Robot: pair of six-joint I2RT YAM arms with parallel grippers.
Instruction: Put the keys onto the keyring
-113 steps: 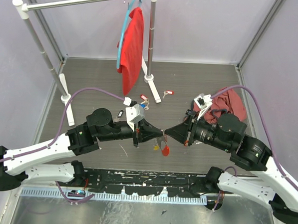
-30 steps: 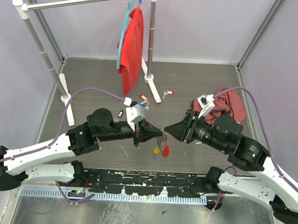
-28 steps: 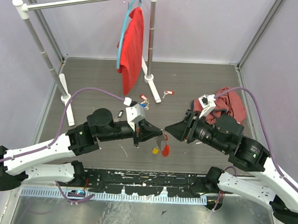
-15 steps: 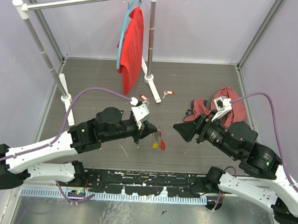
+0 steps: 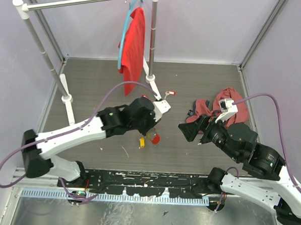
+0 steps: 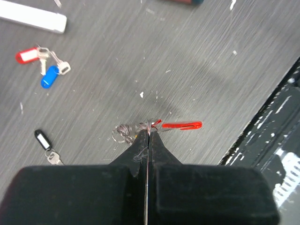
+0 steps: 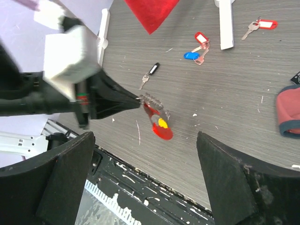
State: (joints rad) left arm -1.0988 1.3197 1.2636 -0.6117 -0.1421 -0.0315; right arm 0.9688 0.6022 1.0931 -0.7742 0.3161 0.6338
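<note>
Left tool [image 6: 148, 133]: clamped shut on the chain of the keyring [image 7: 165, 133], which now hangs swung clear with a yellow-tagged key [image 7: 162, 123] on it. Right tool [image 5: 189, 128]: jaws newly spread wide, drawn back, holding nothing. Judgement: one key threaded and handed over; other keys [image 6: 28, 55] remain on the counter [image 5: 91, 79].

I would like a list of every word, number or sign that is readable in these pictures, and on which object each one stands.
No text can be read in any view.
red key tag: white insert, too small to read.
black key tag: white insert, nothing legible on it.
blue key tag: no label shows.
second red key tag: white insert, too small to read.
</note>
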